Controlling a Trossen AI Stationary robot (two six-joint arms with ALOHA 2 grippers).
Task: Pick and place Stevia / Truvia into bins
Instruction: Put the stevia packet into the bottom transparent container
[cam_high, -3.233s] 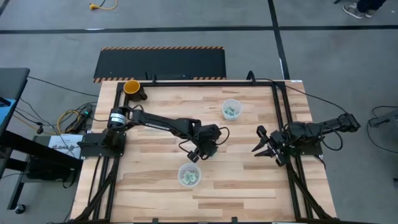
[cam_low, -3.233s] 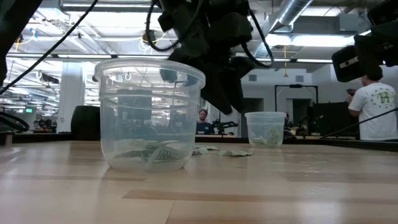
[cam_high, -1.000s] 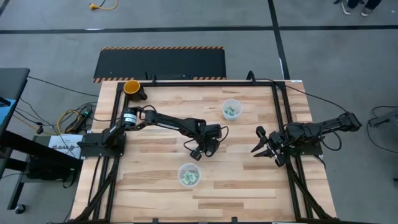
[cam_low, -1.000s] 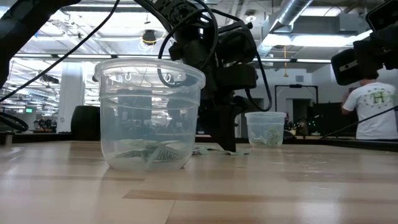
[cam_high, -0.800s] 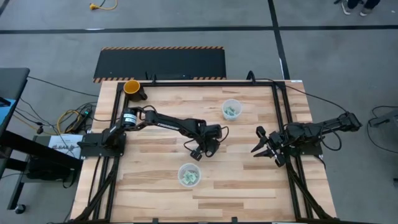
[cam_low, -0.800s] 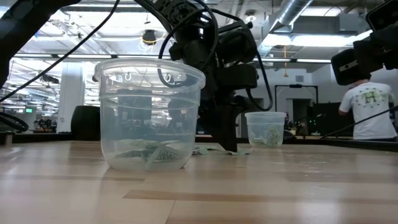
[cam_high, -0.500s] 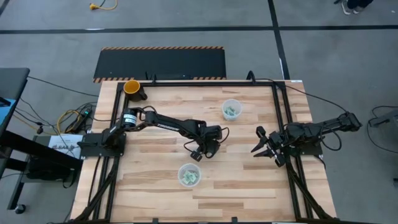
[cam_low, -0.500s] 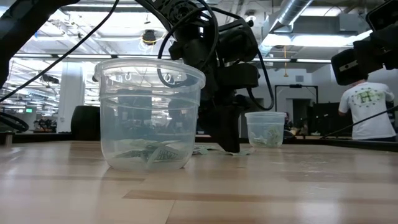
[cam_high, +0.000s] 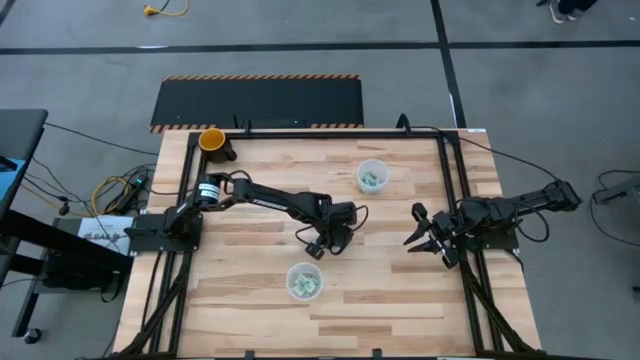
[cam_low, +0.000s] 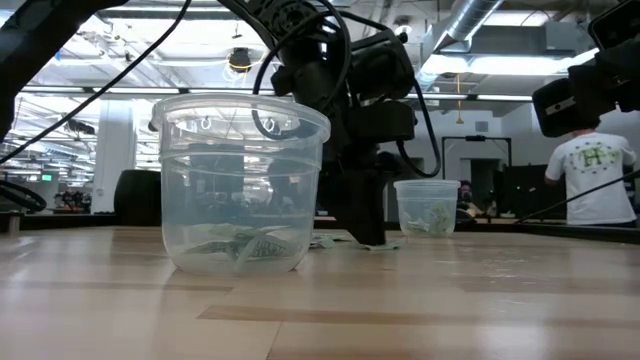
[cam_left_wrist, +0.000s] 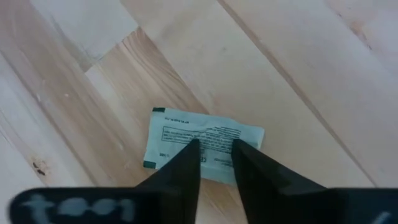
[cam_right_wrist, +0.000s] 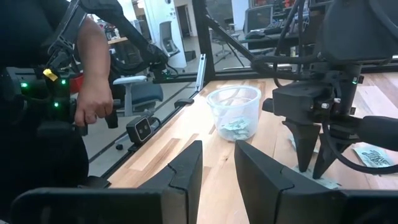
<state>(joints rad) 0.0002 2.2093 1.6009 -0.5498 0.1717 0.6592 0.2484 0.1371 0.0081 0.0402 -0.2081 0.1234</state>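
Large clear round plastic cup (cam_low: 241, 185) stands nearest on the pale wooden table (cam_low: 420, 300), green-and-white paper packets (cam_low: 245, 247) inside. Dark left gripper (cam_low: 366, 232) reaches the tabletop behind it, beside a flat packet (cam_low: 383, 243). Second clear cup (cam_low: 427, 207) farther back

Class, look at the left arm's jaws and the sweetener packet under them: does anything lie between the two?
Nothing visible does. The left gripper sits directly over the packet on the bare wooden table, jaws narrowly apart.
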